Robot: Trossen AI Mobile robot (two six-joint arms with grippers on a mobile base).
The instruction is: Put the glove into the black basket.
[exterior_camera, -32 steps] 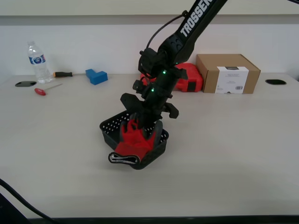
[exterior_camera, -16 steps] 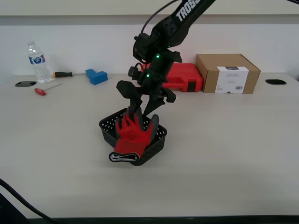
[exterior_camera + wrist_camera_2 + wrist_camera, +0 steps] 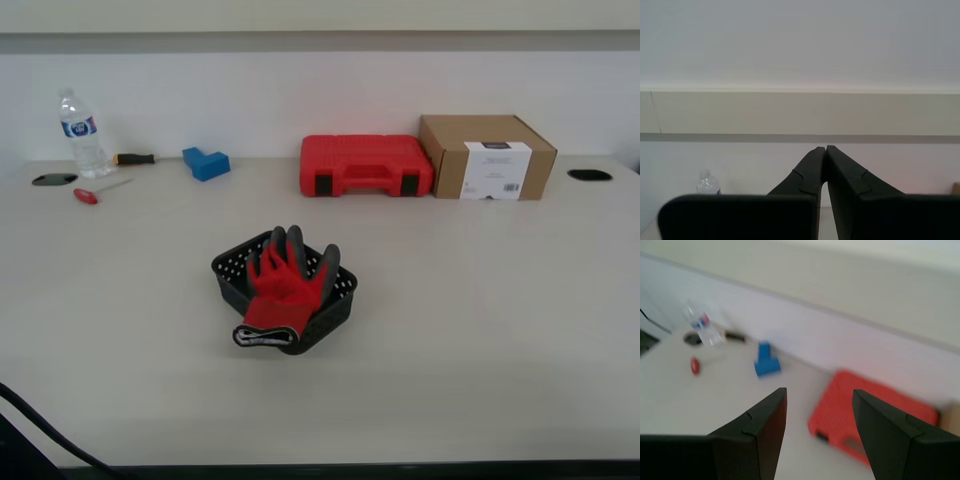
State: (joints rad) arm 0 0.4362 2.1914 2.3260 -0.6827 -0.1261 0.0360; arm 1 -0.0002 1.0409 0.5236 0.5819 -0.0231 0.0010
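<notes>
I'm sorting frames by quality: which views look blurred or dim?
Exterior view: sharp, evenly lit, with the glove in the basket crisp. First wrist view: smeared; the case and bottle are soft. Second wrist view: clear but shows mostly wall, my second claw dark.

Exterior view: high, frontal over table (image 3: 500,330). Wrist views face back wall; all share water bottle (image 3: 80,133).

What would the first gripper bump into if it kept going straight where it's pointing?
Probably the red tool case. My first gripper is open and empty, and the case lies ahead between its fingertips. The picture is blurred, so depth is uncertain; it might reach the table first.
</notes>
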